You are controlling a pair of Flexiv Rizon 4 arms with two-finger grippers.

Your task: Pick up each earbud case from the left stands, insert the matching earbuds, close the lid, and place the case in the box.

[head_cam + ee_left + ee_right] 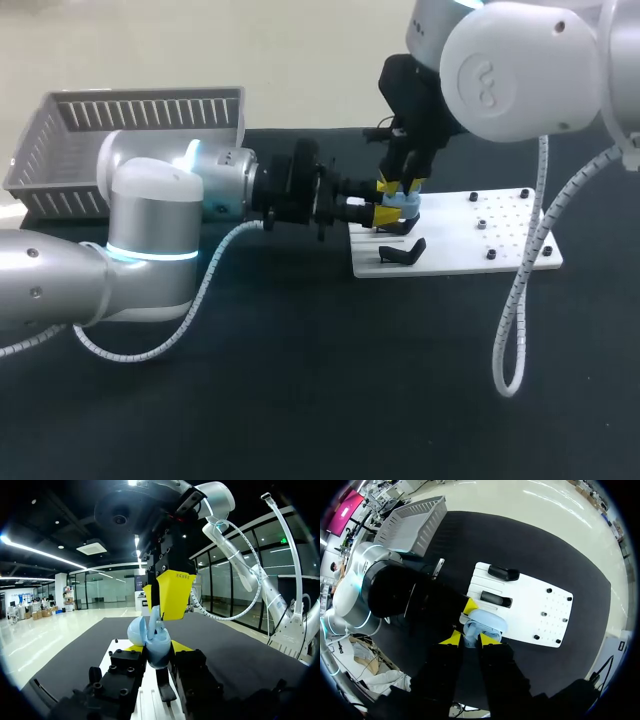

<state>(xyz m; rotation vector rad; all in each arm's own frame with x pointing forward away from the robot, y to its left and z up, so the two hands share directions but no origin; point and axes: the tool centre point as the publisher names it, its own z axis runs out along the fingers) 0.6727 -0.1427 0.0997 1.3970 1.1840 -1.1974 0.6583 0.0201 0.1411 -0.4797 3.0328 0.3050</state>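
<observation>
While my left hand [158, 649] clamps the pale blue earbud case [487, 622] from both sides over the white board [480, 250] on the worktop [300, 400], lid [136, 630] open, my right hand [469, 639] hangs just above it, tips pinching a pale blue piece at the opening.

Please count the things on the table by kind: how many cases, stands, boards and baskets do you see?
Light blue earbud case: 1
Black stands: 2
White board: 1
Grey basket: 1
Total: 5
</observation>
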